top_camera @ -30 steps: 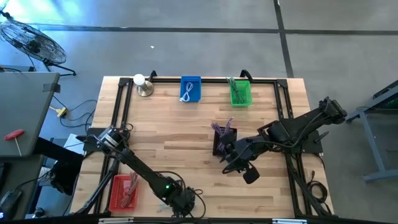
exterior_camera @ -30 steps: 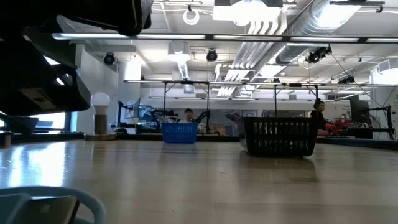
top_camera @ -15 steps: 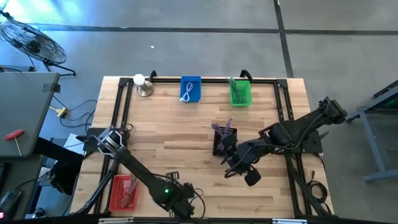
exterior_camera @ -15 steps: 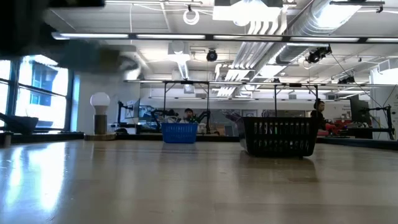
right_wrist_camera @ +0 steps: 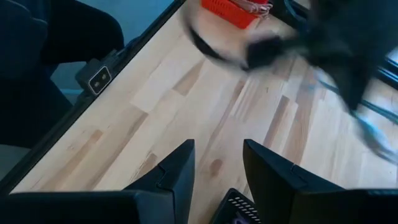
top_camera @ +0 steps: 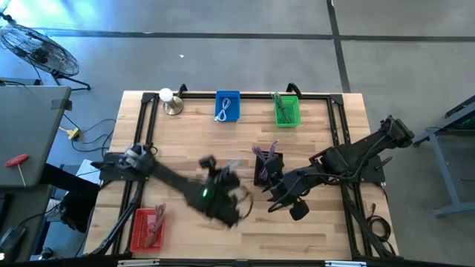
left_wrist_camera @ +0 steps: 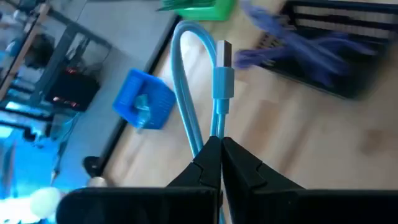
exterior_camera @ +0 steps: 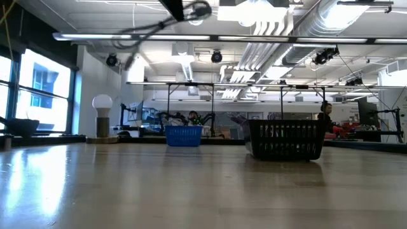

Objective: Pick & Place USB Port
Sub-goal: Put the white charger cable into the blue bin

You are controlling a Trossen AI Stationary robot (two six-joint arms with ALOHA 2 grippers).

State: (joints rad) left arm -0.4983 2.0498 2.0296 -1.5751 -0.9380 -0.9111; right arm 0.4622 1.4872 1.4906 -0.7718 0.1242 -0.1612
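left gripper (left_wrist_camera: 221,152): we've got it clamped on the blue USB cable (left_wrist_camera: 200,74), mid-table, plug up so it clears.
right gripper (right_wrist_camera: 217,165): fingers apart, empty, parked by the black basket (top_camera: 266,167).
likely target: blue basket (top_camera: 227,106).

It was a large robotics lab or workshop: bare ducts (exterior_camera: 299,25) and strip lights hung overhead, more framed test benches (exterior_camera: 191,105) stood behind, and the floor (top_camera: 223,52) was concrete.
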